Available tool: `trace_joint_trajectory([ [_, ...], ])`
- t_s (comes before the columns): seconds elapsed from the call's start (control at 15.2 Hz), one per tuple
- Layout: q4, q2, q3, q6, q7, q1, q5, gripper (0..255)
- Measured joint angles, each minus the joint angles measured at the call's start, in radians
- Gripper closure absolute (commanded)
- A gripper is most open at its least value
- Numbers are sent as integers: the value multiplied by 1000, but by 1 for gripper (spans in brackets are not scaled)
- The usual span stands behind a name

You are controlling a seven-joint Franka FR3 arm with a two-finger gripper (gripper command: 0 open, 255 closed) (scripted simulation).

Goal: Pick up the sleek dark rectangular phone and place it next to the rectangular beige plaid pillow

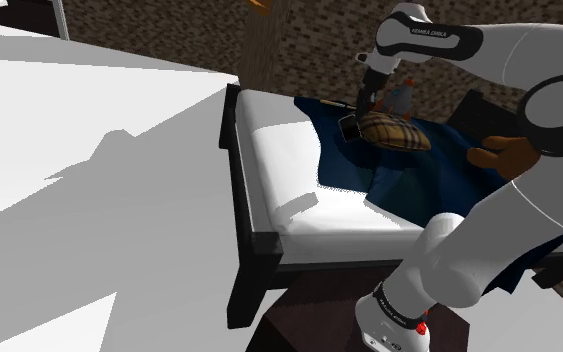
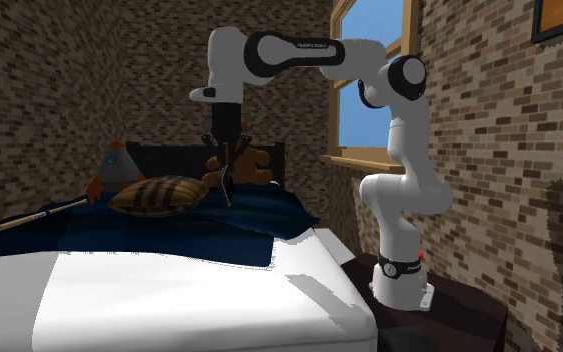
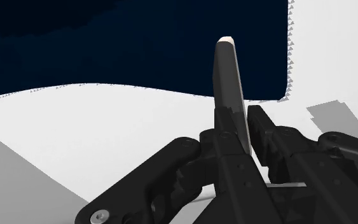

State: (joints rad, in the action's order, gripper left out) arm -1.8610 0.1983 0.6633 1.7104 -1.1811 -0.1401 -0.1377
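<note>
Jaws clamped on the phone (image 3: pixel 228 70), which the gripper (image 3: pixel 240 121) holds on edge. We see the bed (image 1: pixel 299 215), its dark blue blanket (image 1: pixel 419 180), and the tan plaid pillow (image 1: pixel 394 131). The phone, a thin dark slab with one pale end, hangs just beside the pillow, at its 9 o'clock in the shoulder view.

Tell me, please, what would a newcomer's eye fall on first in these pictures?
First comes the white arm, which bends over the bed from the second exterior view's right. Its end effector is shut on a thin dark phone, which hangs edge-on over the blue blanket. Close by, on that view's left, lies the plaid pillow, with a toy rocket behind it.
</note>
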Motion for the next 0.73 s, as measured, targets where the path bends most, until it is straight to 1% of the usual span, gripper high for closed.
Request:
trace_joint_trajectory([
  [0.13, 18, -4, 33, -10, -53, 19, -2, 255],
  [0.46, 17, -2, 110, 0, -171, 64, -13, 255],
  [0.66, 51, -40, 172, 4, -263, 87, 8, 255],
  [0.73, 50, -37, 187, 4, -287, 97, 5, 255],
])
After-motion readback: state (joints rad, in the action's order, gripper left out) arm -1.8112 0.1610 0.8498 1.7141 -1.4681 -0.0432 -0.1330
